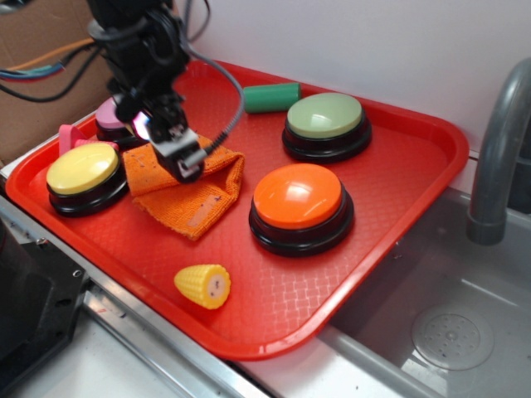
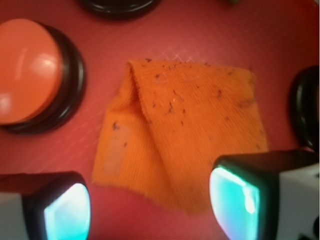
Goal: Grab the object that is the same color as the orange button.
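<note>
Soft orange cloth [image 1: 189, 195], folded over on itself, ribbed microfibre weave, edges a little frayed, peppered with small dark specks in the wrist view [image 2: 195, 135]. Lying flat on the red tray [image 1: 398, 215], between the yellow button [image 1: 83, 168] and the orange button [image 1: 299, 197], close to both, not clearly touching either.

Gripper [image 1: 189, 162] poised directly above the cloth near its upper edge; jaws apart, one pad [image 2: 65, 212] on each side of the wrist view's lower edge, glowing pale teal, with cloth showing between them. The fingertips do not touch the fabric.

Also on the tray: the orange button, a large glossy dome on a black round base, same hue as the cloth [image 2: 25, 70]; a pale green button [image 1: 325, 116] of the same build toward the back; a pink button [image 1: 109, 116] partly hidden behind the arm; a green cylinder [image 1: 270, 97] lying on its side near the far rim; a small yellow toy corn piece [image 1: 204, 285] near the front rim. Tray surface hard plastic with a fine diamond-grid texture, rim raised and rounded.

Right of the tray, a grey metal sink [image 1: 448, 332] with a curved grey tap [image 1: 498, 157].
</note>
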`<action>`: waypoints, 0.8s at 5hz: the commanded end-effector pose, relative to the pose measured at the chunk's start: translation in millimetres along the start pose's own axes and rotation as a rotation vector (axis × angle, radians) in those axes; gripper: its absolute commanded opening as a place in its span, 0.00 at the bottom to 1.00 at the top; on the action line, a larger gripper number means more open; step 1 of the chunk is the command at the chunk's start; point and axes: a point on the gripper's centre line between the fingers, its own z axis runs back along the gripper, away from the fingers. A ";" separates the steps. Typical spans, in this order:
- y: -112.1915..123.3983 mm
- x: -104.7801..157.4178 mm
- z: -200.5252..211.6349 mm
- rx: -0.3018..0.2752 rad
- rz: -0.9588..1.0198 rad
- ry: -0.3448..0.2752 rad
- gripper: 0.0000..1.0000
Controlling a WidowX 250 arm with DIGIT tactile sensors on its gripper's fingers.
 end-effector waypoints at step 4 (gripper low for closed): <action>25.4 7.5 -54.5 0.023 -0.011 0.097 0.00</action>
